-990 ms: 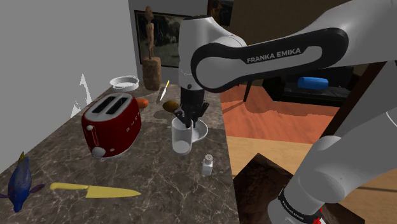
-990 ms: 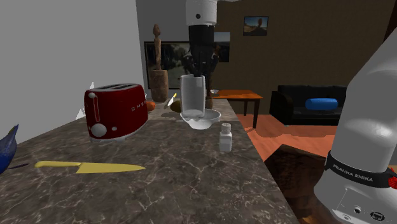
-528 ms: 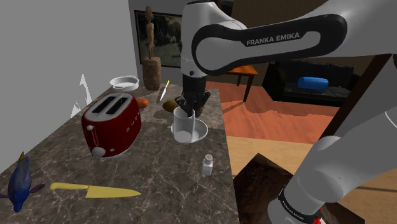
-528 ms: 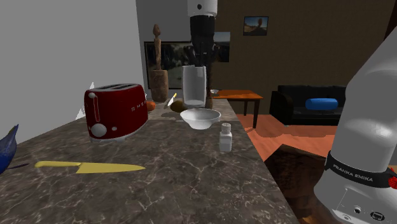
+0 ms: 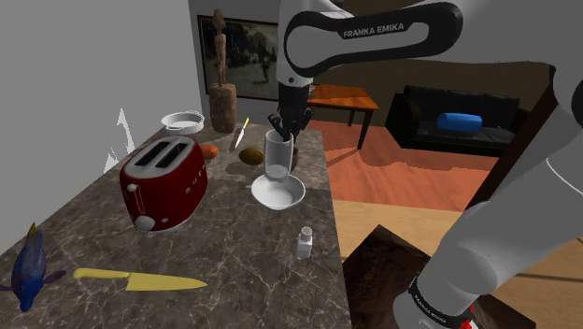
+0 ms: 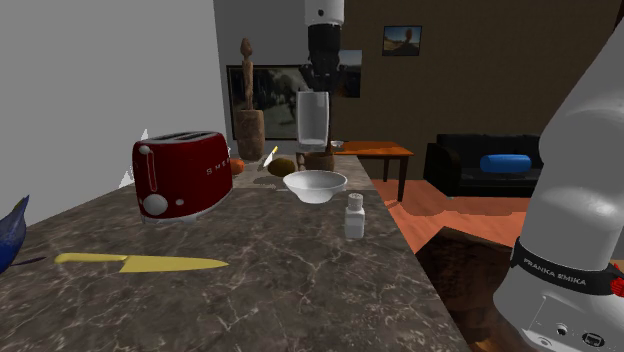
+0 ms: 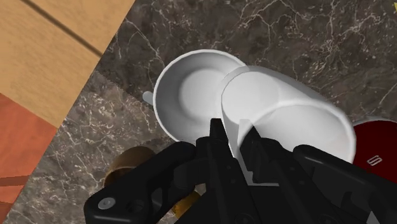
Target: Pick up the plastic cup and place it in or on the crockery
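Marble counter spreads below. My gripper is clenched on one wall of the clear cup, which hangs at the shoulder view's centre above the white bowl. I judge it light, thin and slick. Pinched at the rim, it could swing.

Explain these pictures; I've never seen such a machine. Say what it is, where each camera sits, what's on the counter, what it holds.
It is a white robot arm on a stand, ending in a black two-fingered hand. One camera looks down from beside the stand, one along the counter, one sits on the hand itself. On the dark counter are a red toaster, a yellow knife, a small shaker and a white bowl. The hand grips a clear cup by its rim, in the air above the bowl.
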{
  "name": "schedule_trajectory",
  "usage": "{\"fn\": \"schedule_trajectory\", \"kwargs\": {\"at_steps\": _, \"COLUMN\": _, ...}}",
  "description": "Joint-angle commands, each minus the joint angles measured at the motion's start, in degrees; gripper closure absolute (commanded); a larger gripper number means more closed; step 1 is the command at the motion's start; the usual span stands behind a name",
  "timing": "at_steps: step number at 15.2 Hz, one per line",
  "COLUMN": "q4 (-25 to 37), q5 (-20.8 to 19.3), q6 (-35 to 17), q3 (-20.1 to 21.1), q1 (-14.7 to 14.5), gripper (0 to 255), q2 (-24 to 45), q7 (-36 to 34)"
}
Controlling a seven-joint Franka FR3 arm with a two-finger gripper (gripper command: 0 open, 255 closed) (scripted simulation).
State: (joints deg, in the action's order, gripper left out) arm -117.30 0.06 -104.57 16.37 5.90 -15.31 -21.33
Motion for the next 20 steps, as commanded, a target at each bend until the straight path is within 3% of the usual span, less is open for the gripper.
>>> {"fn": "schedule_trajectory", "kwargs": {"at_steps": 1, "q4": 3.1, "q5": -0.9, "q6": 0.7, "q3": -1.0, "q1": 1.0, "gripper": 255, "q2": 2.4, "q7": 1.7}}
{"fn": "schedule_trajectory", "kwargs": {"at_steps": 5, "q4": 10.5, "q5": -2.4, "q6": 2.7, "q3": -3.5, "q1": 3.1, "gripper": 255, "q2": 7.7, "q7": 5.9}}
{"fn": "schedule_trajectory", "kwargs": {"at_steps": 20, "q4": -0.3, "q5": -2.8, "q6": -8.8, "q3": -3.4, "q1": 3.1, "gripper": 255, "q2": 8.5, "q7": 5.0}}
